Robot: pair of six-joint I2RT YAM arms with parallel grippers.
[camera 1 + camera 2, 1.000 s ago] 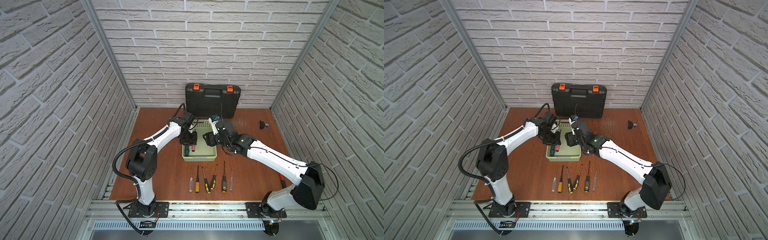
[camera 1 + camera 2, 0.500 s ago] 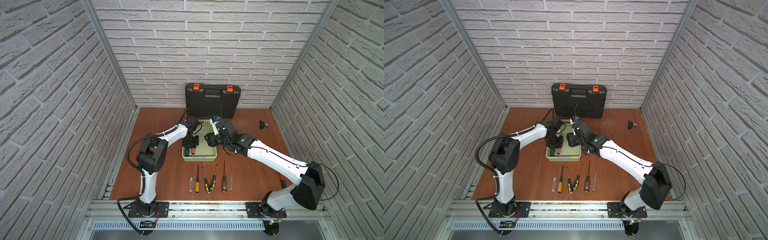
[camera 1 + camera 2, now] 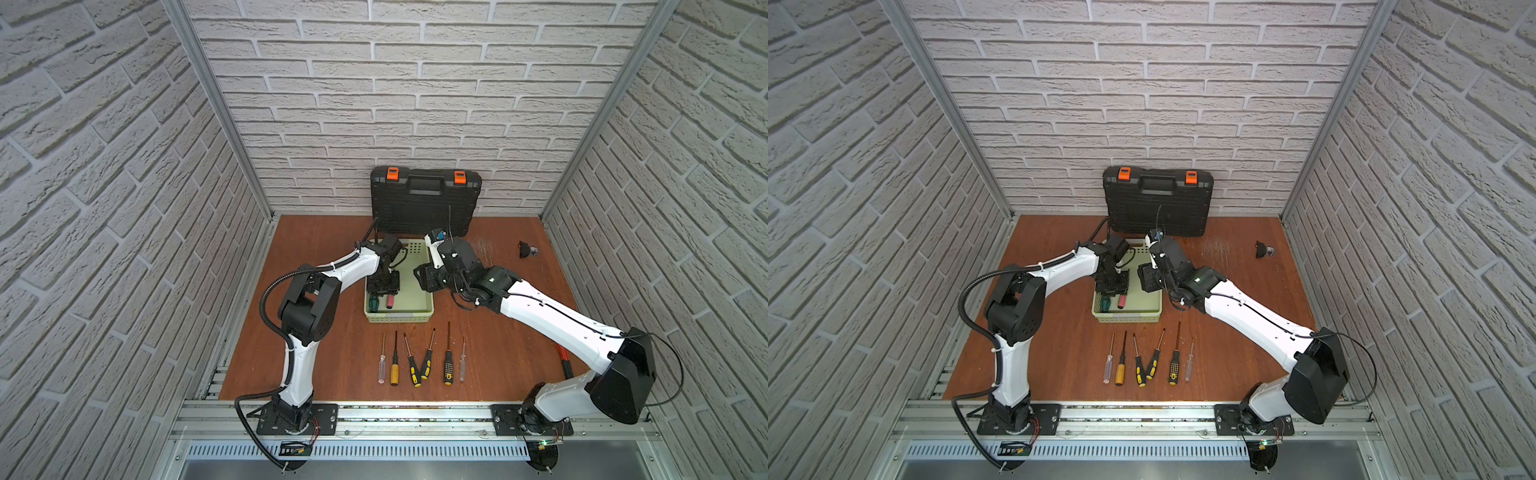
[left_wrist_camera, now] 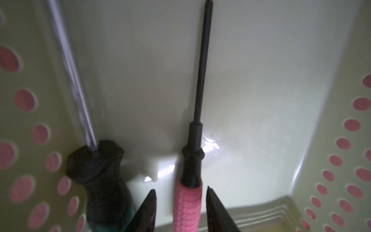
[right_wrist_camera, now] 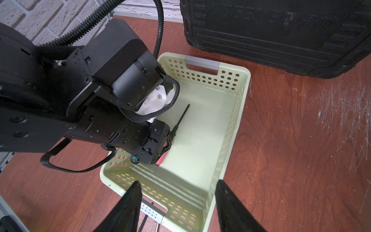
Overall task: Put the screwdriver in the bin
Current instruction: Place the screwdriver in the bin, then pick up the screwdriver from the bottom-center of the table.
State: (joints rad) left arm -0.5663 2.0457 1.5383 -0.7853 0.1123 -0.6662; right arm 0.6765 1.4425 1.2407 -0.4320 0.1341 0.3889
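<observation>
Inside bin (image 3: 399, 318), green screwdriver (image 4: 100, 176) beside pink screwdriver (image 4: 187, 200), left fingers (image 4: 144, 213) apart, right fingers (image 5: 128, 206) apart

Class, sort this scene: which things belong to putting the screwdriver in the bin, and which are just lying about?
Job: pink-handled screwdriver; bin; left gripper, open astride it.
Lying about: black toolcase; row of six screwdrivers; green-handled screwdriver; small black part; right gripper, open.
</observation>
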